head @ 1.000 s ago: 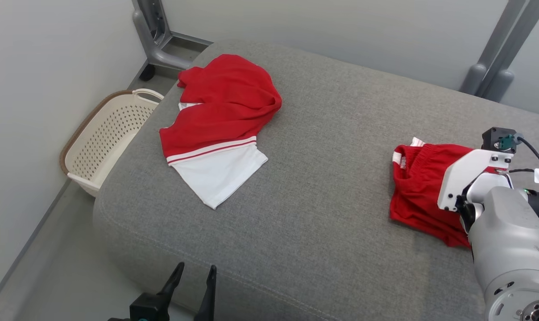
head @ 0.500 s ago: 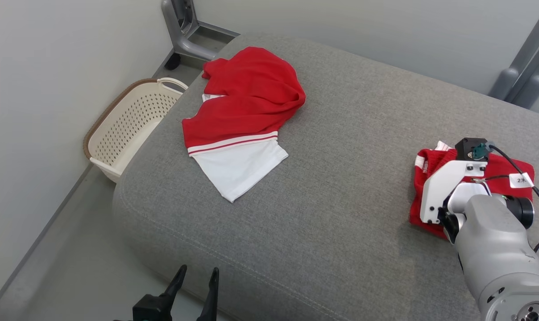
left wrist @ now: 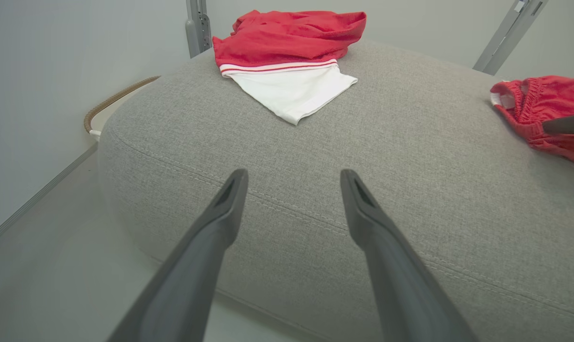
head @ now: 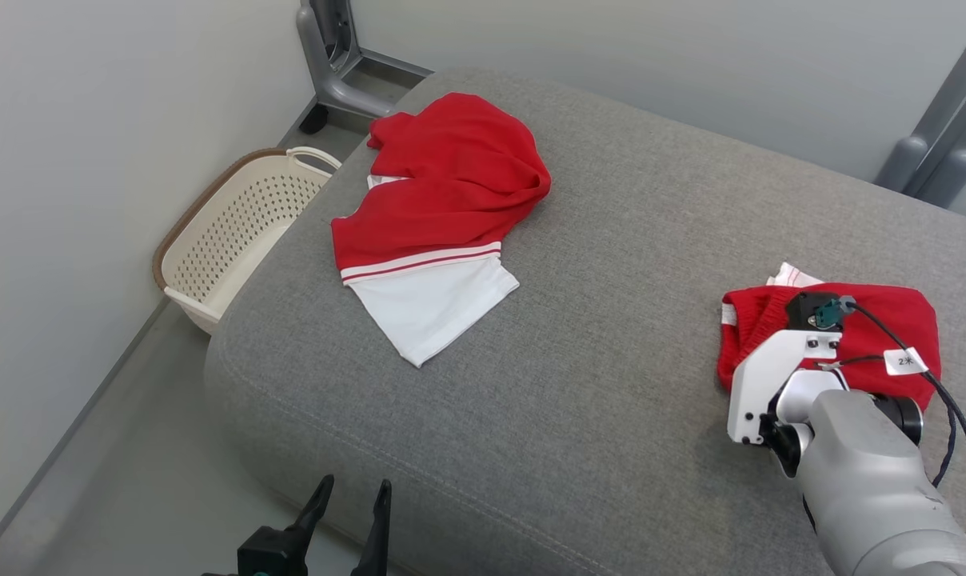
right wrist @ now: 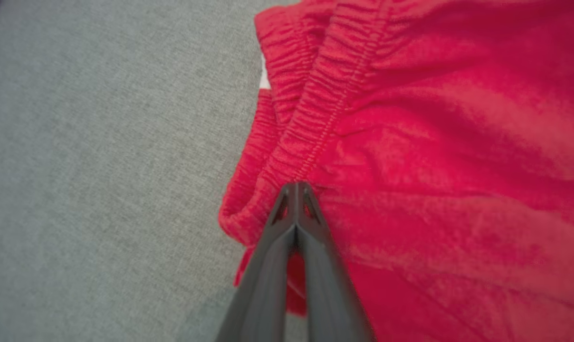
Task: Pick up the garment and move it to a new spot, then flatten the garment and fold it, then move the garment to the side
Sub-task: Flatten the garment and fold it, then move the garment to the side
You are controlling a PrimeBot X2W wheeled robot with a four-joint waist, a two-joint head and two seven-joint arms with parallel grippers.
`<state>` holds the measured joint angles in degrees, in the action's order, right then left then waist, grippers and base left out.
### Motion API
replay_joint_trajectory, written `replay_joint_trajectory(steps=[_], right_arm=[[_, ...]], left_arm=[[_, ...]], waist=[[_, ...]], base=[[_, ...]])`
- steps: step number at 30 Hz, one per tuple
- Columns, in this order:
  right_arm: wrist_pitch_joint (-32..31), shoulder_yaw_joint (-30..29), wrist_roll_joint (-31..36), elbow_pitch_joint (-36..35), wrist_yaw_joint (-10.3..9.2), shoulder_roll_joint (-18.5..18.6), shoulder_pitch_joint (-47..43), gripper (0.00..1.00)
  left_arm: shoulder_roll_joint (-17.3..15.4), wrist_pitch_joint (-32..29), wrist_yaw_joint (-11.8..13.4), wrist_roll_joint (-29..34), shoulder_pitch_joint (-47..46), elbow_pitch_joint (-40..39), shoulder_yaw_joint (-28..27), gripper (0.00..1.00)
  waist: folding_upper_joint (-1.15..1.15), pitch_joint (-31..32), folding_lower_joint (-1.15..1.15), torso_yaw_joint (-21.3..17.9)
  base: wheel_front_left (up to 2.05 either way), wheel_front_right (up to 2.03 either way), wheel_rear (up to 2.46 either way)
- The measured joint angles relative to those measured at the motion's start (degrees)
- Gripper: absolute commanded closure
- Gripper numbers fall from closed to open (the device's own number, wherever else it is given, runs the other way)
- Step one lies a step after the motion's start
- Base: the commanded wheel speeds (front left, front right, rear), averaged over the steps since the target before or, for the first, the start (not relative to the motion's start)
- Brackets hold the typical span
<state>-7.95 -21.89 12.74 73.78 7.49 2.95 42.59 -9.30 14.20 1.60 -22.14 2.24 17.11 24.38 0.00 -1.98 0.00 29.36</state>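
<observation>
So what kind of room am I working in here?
Likely a test room staged as a laundry corner: a grey cushion bearing a shirt and shorts, a basket on the floor beside it, metal stand legs behind.

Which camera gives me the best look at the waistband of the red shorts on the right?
Right wrist view: the waistband of the red shorts is close up, gathers and stitching clear, the shut right gripper at its seam. Head view: the right arm hides part of it. Left wrist view: small, at the right edge.
</observation>
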Motion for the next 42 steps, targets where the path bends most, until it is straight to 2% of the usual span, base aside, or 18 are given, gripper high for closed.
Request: replay_joint_trajectory(steps=[8,9,10,11,12,16,21,26,33,34,42], right_arm=[[0.8,16.4,-17.3,0.1,0.0,-0.1,0.9,1.0],[1.2,18.4,-19.8,0.1,0.0,-0.2,1.1,0.71],[1.6,20.3,-21.9,0.1,0.0,-0.2,1.3,0.56],[2.3,21.9,-24.1,0.1,0.0,-0.2,1.3,0.32],[2.7,23.2,-26.0,0.1,0.0,-0.2,1.4,0.0],[4.9,27.3,-32.1,-0.1,0.0,-0.2,1.9,0.0],[7.4,27.4,-33.5,0.0,0.0,-0.2,2.8,0.0],[6.8,20.6,-28.8,0.1,0.0,0.8,2.7,0.0],[3.2,8.0,-20.3,0.1,0.0,3.6,1.4,0.0],[3.2,8.0,-20.3,0.1,0.0,3.6,1.4,0.0],[-0.5,-7.3,-8.3,-0.4,0.0,3.6,1.1,0.0]], left_arm=[[-0.7,0.0,0.2,-0.3,0.3,0.0,0.0,0.0],[-0.9,0.0,0.4,-0.4,0.6,-0.1,0.0,0.0],[-1.1,0.0,0.5,-0.5,0.8,-0.1,0.0,0.0],[-1.4,0.0,0.6,-0.5,1.0,-0.1,-0.1,0.0],[-1.6,0.0,0.7,-0.5,1.1,-0.2,-0.2,0.0],[-2.8,-0.4,1.7,-0.8,2.3,-1.4,-1.1,0.0],[-3.7,-0.6,3.0,-1.8,3.3,-2.9,-2.6,0.0],[-4.0,-0.6,3.7,-2.4,3.8,-4.1,-3.3,0.0],[-4.0,-0.6,4.0,-2.5,4.2,-4.7,-2.9,0.0],[-4.0,-0.6,4.0,-2.5,4.2,-4.7,-2.9,0.0],[-4.0,-0.6,3.7,-2.6,4.2,-4.8,-2.0,0.0]], waist=[[0.0,1.9,0.0,-1.3],[0.0,2.2,0.0,-1.5],[0.0,2.6,0.0,-1.7],[0.0,3.0,0.0,-1.9],[0.0,3.4,0.0,-2.2],[0.0,4.9,0.0,-3.8],[0.0,6.1,0.0,-6.9],[0.0,7.1,0.0,-10.3],[0.0,8.1,0.0,-14.0],[0.0,8.1,0.0,-14.0],[0.0,7.1,0.0,-14.9]], base=[[0.0,0.0,0.0],[0.0,0.0,0.0],[0.0,0.0,0.0],[0.0,0.0,0.0],[0.0,0.0,0.0],[0.0,0.0,0.0],[0.0,0.0,0.0],[0.0,0.0,0.0],[0.0,0.0,0.0],[0.0,0.0,0.0],[0.0,0.0,0.0]])
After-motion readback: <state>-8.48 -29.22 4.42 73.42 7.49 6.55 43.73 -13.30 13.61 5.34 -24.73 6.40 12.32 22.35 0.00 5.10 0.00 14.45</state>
